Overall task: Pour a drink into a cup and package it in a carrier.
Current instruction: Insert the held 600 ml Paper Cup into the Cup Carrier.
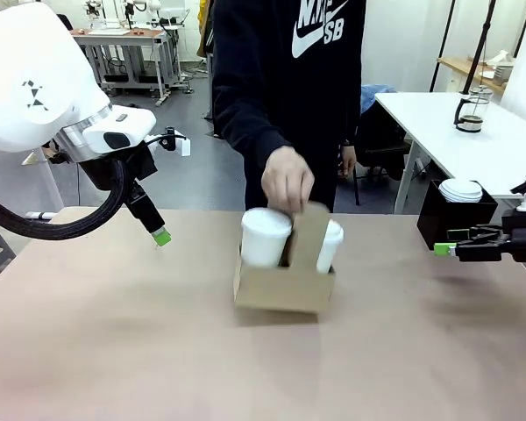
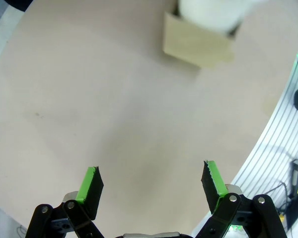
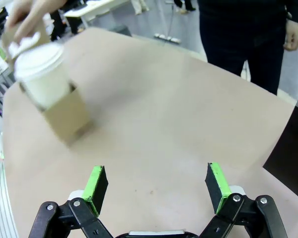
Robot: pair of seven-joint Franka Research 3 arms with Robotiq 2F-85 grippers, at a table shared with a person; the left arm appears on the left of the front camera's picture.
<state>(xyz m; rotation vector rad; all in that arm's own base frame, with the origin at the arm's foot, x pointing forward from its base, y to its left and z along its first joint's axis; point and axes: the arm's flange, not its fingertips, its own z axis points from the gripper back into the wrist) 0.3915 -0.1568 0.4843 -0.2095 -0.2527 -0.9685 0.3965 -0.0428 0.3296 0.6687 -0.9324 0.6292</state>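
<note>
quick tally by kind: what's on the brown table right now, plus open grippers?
Lidded white paper cups: 2, near one and far one, both in the carrier
Brown cardboard cup carrier with upright handle tab: 1, person's hand on the handle
Black box holding white lids: 1, at the table's right edge
Open grippers: 2, left gripper, right gripper
Total: 6

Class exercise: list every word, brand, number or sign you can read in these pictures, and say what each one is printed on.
"SB", white print on the person's dark sweatshirt, under larger letters cut off by the picture's top edge, with a white swoosh beside it.
The cups, the carrier and the black box bear no readable print.
</note>
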